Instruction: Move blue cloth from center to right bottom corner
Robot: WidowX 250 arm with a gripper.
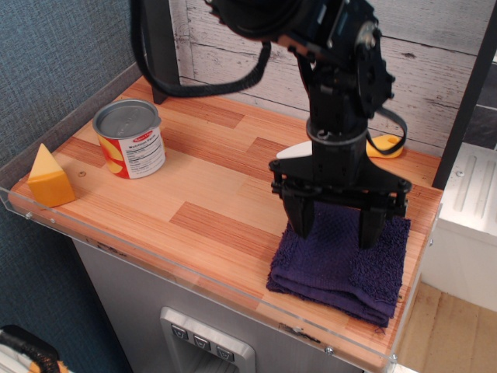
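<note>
Your black two-fingered end effector [336, 225] hangs directly over the folded, dark indigo terry cloth [339, 263], its fingers spread wide and gripping nothing. The two finger tips sit low against the cloth's far half; whether they touch the pile or hover just above it cannot be told from this angle.

The cloth lies right below you, at the near right corner [388, 342] of the striped reddish-tan wood-plank table [210, 194]. Its front edge runs close along the clear acrylic rim [311, 330] with the small screws. Judged from how it lies, the placement looks essentially done, so the step in hand is the release and retreat.

To do it well, lift straight up. The looped terry can snag on a finger tip, and a sideways pull would drag the top fold off the stack or nudge the cloth toward the rim. Keep the fingers spread as you rise, and watch that no layer lifts with them. If a fold does cling, stop and lower rather than tugging.

Behind the end effector, near the back wall, lie a white flat piece [293, 151] and an orange object [386, 144], both partly hidden by the arm; climb clear before swinging that way. Well off to its left stand the red-and-yellow labelled tin can [130, 139] and, beyond that, the yellow-orange cheese-shaped wedge [50, 177]. Neither is in your way.
</note>
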